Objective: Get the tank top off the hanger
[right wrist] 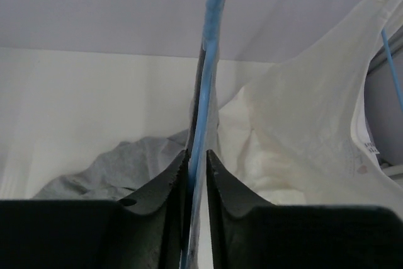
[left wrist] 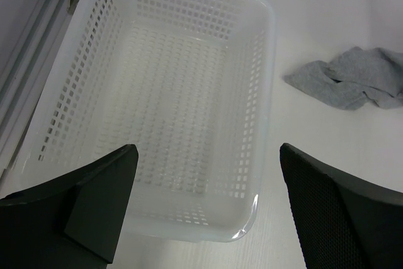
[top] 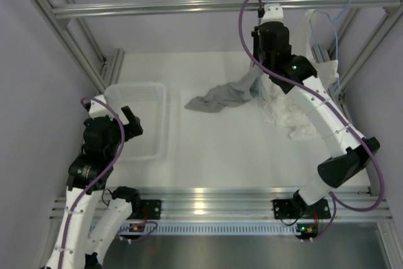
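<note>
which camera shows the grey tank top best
Top external: nearly the whole tank top shows, crumpled on the table, its far end hidden behind the right arm. Left wrist catches one bunched end at its frame edge; right wrist only a fold behind the right pincer.

Left arm is held folded close to its base, with the left gripper angled downward and its fingers spread wide. Right arm is extended far forward and raised. Right gripper is clamped on the hanger.
</note>
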Controlling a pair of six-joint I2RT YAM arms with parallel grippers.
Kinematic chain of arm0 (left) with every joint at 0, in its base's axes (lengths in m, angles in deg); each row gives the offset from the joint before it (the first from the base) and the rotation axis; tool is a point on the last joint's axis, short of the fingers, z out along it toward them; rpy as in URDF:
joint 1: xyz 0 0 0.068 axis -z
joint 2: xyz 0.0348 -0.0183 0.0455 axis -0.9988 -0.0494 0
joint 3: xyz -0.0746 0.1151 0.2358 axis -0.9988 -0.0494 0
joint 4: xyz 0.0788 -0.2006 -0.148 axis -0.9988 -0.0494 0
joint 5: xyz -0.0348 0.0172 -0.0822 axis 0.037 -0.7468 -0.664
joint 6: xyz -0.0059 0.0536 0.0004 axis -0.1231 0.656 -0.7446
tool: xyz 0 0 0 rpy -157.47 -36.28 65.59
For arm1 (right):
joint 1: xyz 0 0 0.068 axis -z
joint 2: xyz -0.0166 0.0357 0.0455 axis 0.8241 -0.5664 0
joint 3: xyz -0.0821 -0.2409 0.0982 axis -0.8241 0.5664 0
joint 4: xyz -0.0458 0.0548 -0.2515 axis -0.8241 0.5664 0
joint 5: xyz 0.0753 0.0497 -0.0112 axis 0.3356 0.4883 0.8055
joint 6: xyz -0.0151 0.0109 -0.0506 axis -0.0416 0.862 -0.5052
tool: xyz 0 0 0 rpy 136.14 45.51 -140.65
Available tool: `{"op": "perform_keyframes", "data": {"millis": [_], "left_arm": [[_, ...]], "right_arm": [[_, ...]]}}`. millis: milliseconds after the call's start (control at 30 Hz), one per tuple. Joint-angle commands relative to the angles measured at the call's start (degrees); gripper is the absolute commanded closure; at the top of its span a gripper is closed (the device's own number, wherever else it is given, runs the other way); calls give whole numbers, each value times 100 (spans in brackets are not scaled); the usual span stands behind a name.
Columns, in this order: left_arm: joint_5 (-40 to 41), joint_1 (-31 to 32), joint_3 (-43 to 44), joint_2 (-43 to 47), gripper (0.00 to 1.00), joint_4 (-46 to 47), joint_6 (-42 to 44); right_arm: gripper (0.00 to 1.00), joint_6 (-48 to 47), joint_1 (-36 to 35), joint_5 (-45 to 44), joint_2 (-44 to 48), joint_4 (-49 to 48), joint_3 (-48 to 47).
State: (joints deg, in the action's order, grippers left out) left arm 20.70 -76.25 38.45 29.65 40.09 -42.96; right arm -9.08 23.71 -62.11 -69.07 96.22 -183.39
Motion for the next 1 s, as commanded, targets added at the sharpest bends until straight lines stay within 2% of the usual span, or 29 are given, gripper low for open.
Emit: {"op": "perform_keyframes", "data": {"millis": [0,33,67,233,400,567,967], "left_arm": [[-127,-37,-11,-10,1,342,38],[-153,-37,-11,-19,1,342,38],[-162,-37,-11,-19,1,350,38],[-206,-37,-11,-54,1,359,56],[-241,-37,-20,-54,1,368,64],[-250,-37,-20,-28,1,359,56],[-285,-28,-28,-19,1,385,56]], "right_arm": [[85,52,-99,-411,293,-65,2],[98,60,-108,-376,311,-65,2],[100,52,-99,-341,311,-65,-15],[100,-106,-99,-340,442,-222,11],[100,-326,-64,-191,978,-1319,810],[100,-361,76,405,1374,-2173,1486],[100,-361,586,1434,1621,-3123,1856]]}}
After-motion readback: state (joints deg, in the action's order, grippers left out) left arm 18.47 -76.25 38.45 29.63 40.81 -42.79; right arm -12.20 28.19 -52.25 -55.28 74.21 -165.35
